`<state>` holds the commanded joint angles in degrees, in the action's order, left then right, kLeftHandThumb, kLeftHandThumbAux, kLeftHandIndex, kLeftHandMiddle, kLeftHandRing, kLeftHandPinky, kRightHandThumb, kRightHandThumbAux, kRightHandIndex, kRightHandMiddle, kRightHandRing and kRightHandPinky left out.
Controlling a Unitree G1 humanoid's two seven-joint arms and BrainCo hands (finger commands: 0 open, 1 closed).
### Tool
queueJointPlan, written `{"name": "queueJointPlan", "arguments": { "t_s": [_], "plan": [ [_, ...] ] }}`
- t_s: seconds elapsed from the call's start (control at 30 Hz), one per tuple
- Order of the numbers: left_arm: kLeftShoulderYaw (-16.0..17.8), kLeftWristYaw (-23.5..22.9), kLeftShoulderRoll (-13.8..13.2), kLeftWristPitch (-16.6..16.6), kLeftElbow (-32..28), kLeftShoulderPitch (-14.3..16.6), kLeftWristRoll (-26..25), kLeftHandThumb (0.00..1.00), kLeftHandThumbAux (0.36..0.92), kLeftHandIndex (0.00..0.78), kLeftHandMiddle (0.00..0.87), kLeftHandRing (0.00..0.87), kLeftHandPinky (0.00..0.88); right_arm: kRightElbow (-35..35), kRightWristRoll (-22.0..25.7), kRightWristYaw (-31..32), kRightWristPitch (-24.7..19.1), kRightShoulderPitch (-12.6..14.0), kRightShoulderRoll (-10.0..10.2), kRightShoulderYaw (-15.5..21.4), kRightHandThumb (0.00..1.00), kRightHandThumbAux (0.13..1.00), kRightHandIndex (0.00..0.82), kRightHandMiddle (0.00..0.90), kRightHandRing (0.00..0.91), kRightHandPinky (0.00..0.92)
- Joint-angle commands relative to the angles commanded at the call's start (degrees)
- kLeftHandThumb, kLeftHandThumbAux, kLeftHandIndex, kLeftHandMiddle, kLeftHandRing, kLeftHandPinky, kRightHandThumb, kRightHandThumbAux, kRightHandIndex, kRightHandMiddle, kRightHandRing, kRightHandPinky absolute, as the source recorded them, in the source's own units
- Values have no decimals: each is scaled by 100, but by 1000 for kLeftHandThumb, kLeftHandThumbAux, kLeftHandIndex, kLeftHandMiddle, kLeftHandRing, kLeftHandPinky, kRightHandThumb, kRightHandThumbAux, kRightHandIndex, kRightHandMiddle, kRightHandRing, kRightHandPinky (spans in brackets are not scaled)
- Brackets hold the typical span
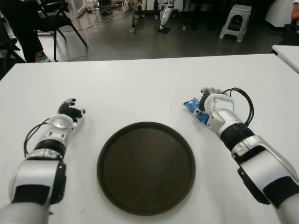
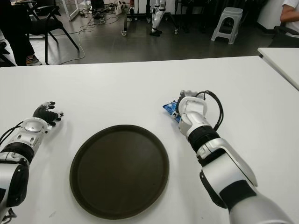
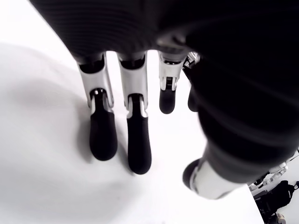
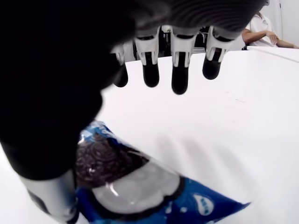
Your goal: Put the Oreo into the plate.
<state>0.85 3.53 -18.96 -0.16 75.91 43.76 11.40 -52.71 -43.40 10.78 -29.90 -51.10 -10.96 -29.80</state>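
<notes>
A white table (image 1: 149,84) is seen from above, with a round dark brown plate (image 1: 145,167) set near the front edge at its middle. The Oreo (image 4: 140,186), a blue packet printed with a dark sandwich biscuit and a splash of white cream, lies flat on the table to the right of the plate and slightly farther back, apart from its rim. A small white mark is printed near one end of the wrapper, but no lettering can be read. The right hand (image 1: 211,100) is held directly over the packet, its fingers (image 4: 180,77) extended and spread above the table beyond the packet, nothing being gripped; the thumb is placed beside the wrapper. The left hand (image 1: 70,111) is shown to the left of the plate, well apart from it, with its fingers (image 3: 103,135) straight, loosely parted and holding nothing.
</notes>
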Motion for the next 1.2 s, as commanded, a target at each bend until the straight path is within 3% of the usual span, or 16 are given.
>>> {"name": "queueJointPlan", "arguments": {
  "t_s": [0.17, 0.3, 0.37, 0.43, 0.7, 0.83, 0.93, 1.2],
  "plan": [
    [53, -33, -9, -5, 2, -14, -52, 163, 816, 82, 122, 156, 171, 69, 81, -116, 28, 58, 14, 91, 0, 806, 112, 167, 140, 65],
    [68, -24, -13, -6, 4, -18, -64, 186, 806, 78, 121, 161, 189, -9, 164, -278, 82, 66, 58, 173, 0, 844, 155, 275, 255, 232],
    [76, -20, -15, 2, 7, -17, -67, 192, 802, 77, 121, 162, 190, -48, 180, -326, 135, 62, 64, 170, 0, 859, 182, 350, 357, 370],
    [82, -23, -16, 19, 11, -12, -70, 200, 797, 78, 121, 163, 194, -61, 189, -326, 197, 60, 48, 136, 0, 860, 198, 361, 387, 368],
    [1, -26, -35, 60, 14, -1, 10, 197, 778, 75, 125, 158, 175, -88, 293, -102, 204, 2, 78, 130, 0, 831, 152, 197, 216, 189],
    [11, -29, -37, 48, 11, -7, -5, 196, 773, 76, 128, 161, 181, -81, 289, -14, 207, -12, 71, 87, 0, 825, 133, 172, 186, 152],
    [24, -23, -37, 25, 8, -14, -19, 192, 777, 87, 137, 168, 190, -69, 271, 119, 269, -23, 55, 21, 0, 798, 100, 130, 128, 53],
    [26, 4, -35, 32, 11, -15, -17, 200, 778, 100, 146, 176, 213, -47, 233, 195, 298, -30, 39, -49, 0, 778, 93, 121, 118, 48]
  ]
}}
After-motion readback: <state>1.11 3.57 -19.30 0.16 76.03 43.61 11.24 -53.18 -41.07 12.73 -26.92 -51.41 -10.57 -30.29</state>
